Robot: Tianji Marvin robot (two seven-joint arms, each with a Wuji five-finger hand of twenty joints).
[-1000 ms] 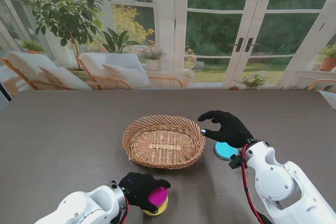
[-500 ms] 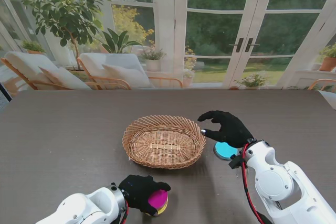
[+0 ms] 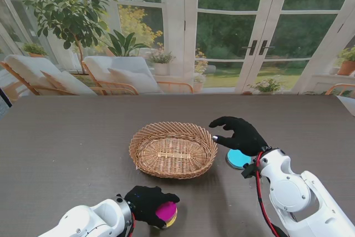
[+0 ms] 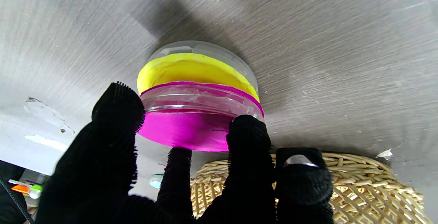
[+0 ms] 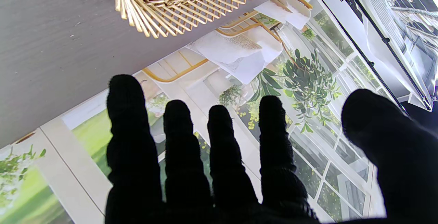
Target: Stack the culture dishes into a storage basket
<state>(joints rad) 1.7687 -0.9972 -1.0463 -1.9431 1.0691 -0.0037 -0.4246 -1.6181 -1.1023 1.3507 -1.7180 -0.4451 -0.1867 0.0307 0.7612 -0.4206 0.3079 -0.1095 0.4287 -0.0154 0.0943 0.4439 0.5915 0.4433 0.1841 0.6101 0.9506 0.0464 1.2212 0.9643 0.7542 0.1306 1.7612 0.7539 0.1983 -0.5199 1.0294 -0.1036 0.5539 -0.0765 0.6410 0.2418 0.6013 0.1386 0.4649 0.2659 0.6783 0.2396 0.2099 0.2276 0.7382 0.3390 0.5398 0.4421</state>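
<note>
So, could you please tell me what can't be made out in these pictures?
- Blue dish: stand view, slightly hidden by the right robot hand; contact unclear.
- Yellow dish: stand view, hidden by the magenta dish and left robot hand.
- Basket: left wrist view, cut by the edge and fingers.

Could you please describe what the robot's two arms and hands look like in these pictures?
Both arms have glossy white, rounded casings. Each ends in a five-fingered hand in a black knitted glove: left hand, right hand. A red cable runs along the right arm; a shorter red one shows at the left wrist.
</note>
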